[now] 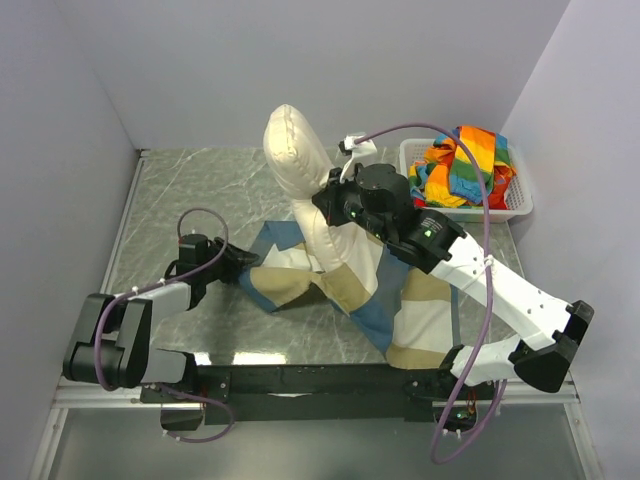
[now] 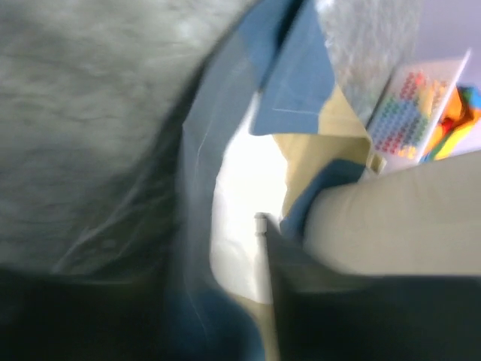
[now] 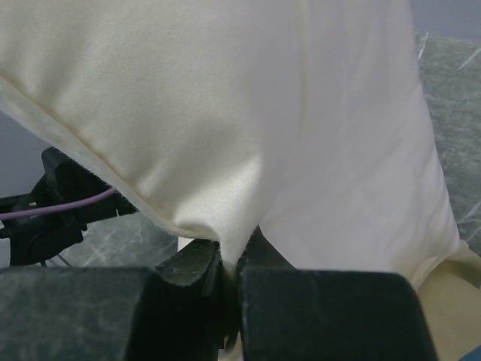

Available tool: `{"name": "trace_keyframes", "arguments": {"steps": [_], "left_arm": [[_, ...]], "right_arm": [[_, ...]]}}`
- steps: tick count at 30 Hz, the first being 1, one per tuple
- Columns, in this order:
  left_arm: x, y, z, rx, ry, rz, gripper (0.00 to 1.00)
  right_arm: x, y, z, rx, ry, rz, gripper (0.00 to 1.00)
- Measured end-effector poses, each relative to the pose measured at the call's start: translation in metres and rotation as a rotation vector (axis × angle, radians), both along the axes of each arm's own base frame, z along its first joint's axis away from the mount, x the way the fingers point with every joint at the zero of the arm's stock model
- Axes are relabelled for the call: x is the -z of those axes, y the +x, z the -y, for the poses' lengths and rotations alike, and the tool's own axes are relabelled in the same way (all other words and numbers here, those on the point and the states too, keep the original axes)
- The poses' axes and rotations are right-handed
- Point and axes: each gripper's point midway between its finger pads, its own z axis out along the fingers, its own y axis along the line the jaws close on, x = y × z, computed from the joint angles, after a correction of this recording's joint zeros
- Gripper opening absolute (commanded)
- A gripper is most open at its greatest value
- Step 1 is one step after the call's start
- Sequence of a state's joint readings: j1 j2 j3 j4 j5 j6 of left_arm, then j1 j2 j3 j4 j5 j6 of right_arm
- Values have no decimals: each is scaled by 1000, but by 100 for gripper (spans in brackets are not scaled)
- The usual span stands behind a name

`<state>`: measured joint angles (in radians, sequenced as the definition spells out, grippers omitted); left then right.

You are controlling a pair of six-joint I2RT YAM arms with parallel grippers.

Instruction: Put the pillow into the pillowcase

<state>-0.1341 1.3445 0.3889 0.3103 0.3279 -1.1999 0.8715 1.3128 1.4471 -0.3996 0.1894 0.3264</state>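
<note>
The cream-white pillow [image 1: 298,165] stands tilted on end near the middle of the grey marbled desk [image 1: 190,185], its top corner leaning toward the back wall. Its lower end presses on the blue, tan and off-white pillowcase [image 1: 405,300], which lies spread over the near half of the desk. The right gripper [image 1: 333,197] meets the pillow's right side about halfway up. In the right wrist view its dark fingers [image 3: 192,267] are pressed together on a pinched fold of the pillow's cloth, just below the stitched seam. The left gripper [image 1: 243,262] lies low on the desk at the pillowcase's left corner, which is drawn to a point toward it. The left wrist view is blurred: blue and off-white fabric runs down between the dark fingers, but whether they clamp it cannot be told. That view also shows blue cloth folded against the pillow's end; whether the end sits inside the opening is unclear. At the far right, a white basket [image 1: 521,205] holds a rainbow-striped cloth [image 1: 465,165], well apart from the pillow.
</note>
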Motion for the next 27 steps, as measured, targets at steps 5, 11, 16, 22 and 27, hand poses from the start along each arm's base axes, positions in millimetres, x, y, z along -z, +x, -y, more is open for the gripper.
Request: {"name": "trace_keyframes", "arguments": {"steps": [5, 11, 16, 22, 27], "left_arm": [[-41, 24, 5, 40, 10, 66, 1], [-236, 103, -21, -11, 73, 438, 1], [-406, 118, -75, -134, 127, 741, 1], [-508, 113, -47, 12, 93, 973, 1], [-493, 136, -6, 188, 37, 928, 1]], "right_arm": [[-1, 2, 3, 4, -17, 4, 0], [-37, 8, 8, -1, -23, 92, 0], [-79, 8, 4, -41, 27, 210, 0], [-86, 2, -6, -102, 99, 271, 0], [-55, 9, -15, -94, 55, 228, 0]]}}
